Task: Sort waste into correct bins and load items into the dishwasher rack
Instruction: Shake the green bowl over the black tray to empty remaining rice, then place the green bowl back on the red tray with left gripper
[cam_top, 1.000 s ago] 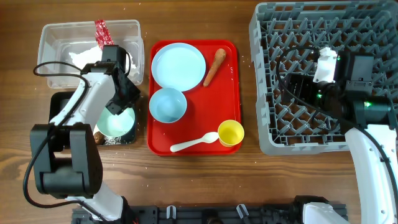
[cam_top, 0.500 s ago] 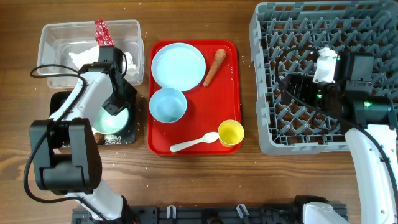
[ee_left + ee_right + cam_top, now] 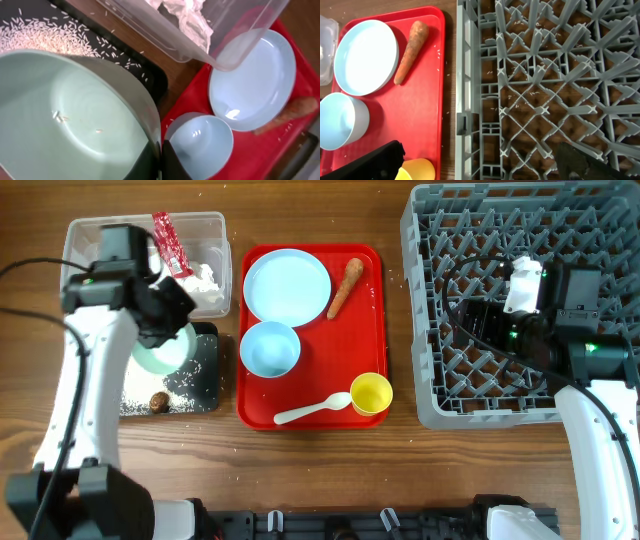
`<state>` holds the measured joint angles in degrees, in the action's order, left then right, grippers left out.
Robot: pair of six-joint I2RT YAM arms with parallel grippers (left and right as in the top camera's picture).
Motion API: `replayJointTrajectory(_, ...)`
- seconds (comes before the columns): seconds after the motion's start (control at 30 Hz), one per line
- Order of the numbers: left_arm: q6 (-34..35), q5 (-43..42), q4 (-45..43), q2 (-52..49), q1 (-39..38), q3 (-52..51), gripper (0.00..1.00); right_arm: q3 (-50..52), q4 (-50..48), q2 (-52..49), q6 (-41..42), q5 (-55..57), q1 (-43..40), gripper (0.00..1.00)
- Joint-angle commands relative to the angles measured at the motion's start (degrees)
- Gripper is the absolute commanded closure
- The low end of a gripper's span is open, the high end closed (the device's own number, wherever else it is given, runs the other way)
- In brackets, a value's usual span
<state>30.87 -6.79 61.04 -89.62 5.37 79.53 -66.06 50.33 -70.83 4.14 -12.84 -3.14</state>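
My left gripper (image 3: 166, 330) (image 3: 160, 161) is shut on the rim of the pale green bowl (image 3: 158, 352) (image 3: 65, 120) and holds it tilted above the black bin (image 3: 200, 370). White grains (image 3: 140, 390) and a brown scrap (image 3: 157, 400) lie in that bin. The clear bin (image 3: 90, 255) holds a red wrapper (image 3: 168, 240) and tissue (image 3: 203, 277). The red tray (image 3: 310, 380) carries the blue plate (image 3: 288, 286), carrot (image 3: 345, 287), blue bowl (image 3: 269, 348), spoon (image 3: 312, 410) and yellow cup (image 3: 371, 393). My right gripper (image 3: 478, 322) (image 3: 480, 165) is open and empty over the grey rack (image 3: 520, 390).
A few grains cling inside the green bowl. Loose grains also lie on the rack floor (image 3: 520, 100) and on the tray. The rack's left wall (image 3: 462, 75) stands close beside the tray's right edge. Bare wood table (image 3: 330, 470) runs along the front.
My left arm has lifted the green bowl out of the black bin and swung it up and to the left, uncovering the grains and brown scrap. The right arm has not moved.
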Motion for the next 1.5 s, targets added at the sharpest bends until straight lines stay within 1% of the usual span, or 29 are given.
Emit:
replayJointTrajectory(0.0,-13.8,-14.6,2.4,0.7,7.3,0.6,0.96,-1.0,-0.2,-0.3,-1.2,1.0,0.2,0.00)
replayJointTrajectory(0.07,-22.9,-23.9,5.1,0.7,13.2,0.6,0.96,-1.0,-0.2,-0.3,-1.2,1.0,0.2,0.00)
replayJointTrajectory(0.13,-32.9,-34.7,8.3,0.7,21.0,0.6,0.96,-1.0,-0.2,-0.3,-1.2,1.0,0.2,0.00)
replayJointTrajectory(0.17,-37.0,-40.3,9.2,0.7,24.3,0.6,0.96,-1.0,-0.2,-0.3,-1.2,1.0,0.2,0.00)
replayJointTrajectory(0.2,-41.6,-48.2,9.8,0.5,28.1,0.6,0.96,-1.0,0.0,-0.3,-1.2,1.0,0.2,0.00)
replayJointTrajectory(0.27,-47.0,-56.6,10.5,0.3,32.1,0.2,0.96,-1.0,0.1,-0.3,-1.2,1.0,0.2,0.00)
replayJointTrajectory(0.3,-48.2,-59.0,11.1,0.2,33.7,-0.4,0.96,-1.0,0.1,-0.3,-1.2,1.0,0.2,0.00)
replayJointTrajectory(0.4,-48.5,-63.1,11.9,-0.2,36.3,-2.5,0.96,-1.0,0.1,-0.3,-1.2,1.0,0.2,0.00)
replayJointTrajectory(0.6,-48.4,-83.1,13.2,-1.6,41.4,-2.8,0.96,-1.0,1.2,-0.3,-1.2,1.0,0.2,0.00)
replayJointTrajectory(0.63,-44.7,-83.6,13.6,-1.5,42.1,-2.8,0.96,-1.0,1.4,-0.3,-1.2,1.0,0.2,0.00)
replayJointTrajectory(0.7,-43.5,-83.6,14.8,-1.6,42.8,-2.8,0.96,-1.0,1.6,-0.3,-1.2,1.0,0.2,0.00)
replayJointTrajectory(0.77,-43.7,-83.6,18.5,-1.5,43.5,-2.8,0.96,-1.0,1.6,-0.3,-1.2,1.0,0.2,0.00)
replayJointTrajectory(0.83,-45.0,-83.5,17.9,-1.5,44.1,-2.8,0.96,-1.0,1.7,-0.3,-1.1,1.0,0.2,0.00)
replayJointTrajectory(0.87,-44.9,-81.9,15.1,-1.6,44.7,-2.8,0.96,-1.0,1.8,-0.3,-1.1,1.0,0.2,0.00)
replayJointTrajectory(0.9,-42.4,-81.9,16.0,-1.9,45.2,-2.8,0.96,-1.0,2.0,-0.3,-1.1,1.0,0.2,0.00)
replayJointTrajectory(0.93,-42.4,-83.6,16.7,-1.9,45.6,-2.8,0.96,-1.0,2.0,-0.3,-1.2,1.0,0.2,0.00)
replayJointTrajectory(1.0,-42.4,-83.3,15.3,-2.1,46.4,-2.8,0.96,-1.0,2.1,-0.3,-1.1,1.0,0.2,0.00)
replayJointTrajectory(1.03,-42.4,-83.6,17.2,-1.9,46.4,-2.8,0.96,-1.0,2.1,-0.3,-1.2,1.0,0.2,0.00)
replayJointTrajectory(1.13,-44.2,-83.5,16.5,-0.1,44.1,-2.8,0.96,-1.0,1.7,-0.3,-1.2,1.0,0.2,0.00)
replayJointTrajectory(1.17,-44.1,-83.5,15.4,1.2,42.1,-2.4,0.96,-1.0,1.6,-0.3,-1.1,1.0,0.2,0.00)
replayJointTrajectory(1.23,-43.8,-82.7,12.8,2.7,34.9,1.2,0.96,-1.0,1.1,-0.3,-1.1,1.0,0.2,0.00)
replayJointTrajectory(1.27,-41.4,-78.8,10.0,2.7,29.7,3.7,0.96,-1.0,0.8,-0.3,-1.1,1.0,0.2,0.00)
replayJointTrajectory(1.3,-36.0,-72.5,5.7,2.7,24.5,5.3,0.96,-1.0,0.3,-0.3,-1.1,1.0,0.2,0.00)
replayJointTrajectory(1.37,-23.5,-56.7,-5.2,2.7,13.3,6.1,0.96,-1.0,-0.2,-0.3,-1.0,1.0,0.2,0.00)
replayJointTrajectory(1.4,-19.6,-47.5,-10.5,2.6,5.7,6.1,0.96,-1.0,-0.3,-0.3,-1.0,1.0,0.2,0.00)
replayJointTrajectory(1.43,-18.3,-40.5,-13.6,2.6,-0.4,6.1,0.96,-1.0,-0.3,-0.3,-1.0,1.0,0.2,0.00)
replayJointTrajectory(1.47,-17.9,-29.0,-16.6,2.5,-9.5,6.1,0.96,-1.0,-0.3,-0.3,-1.0,1.0,0.2,0.00)
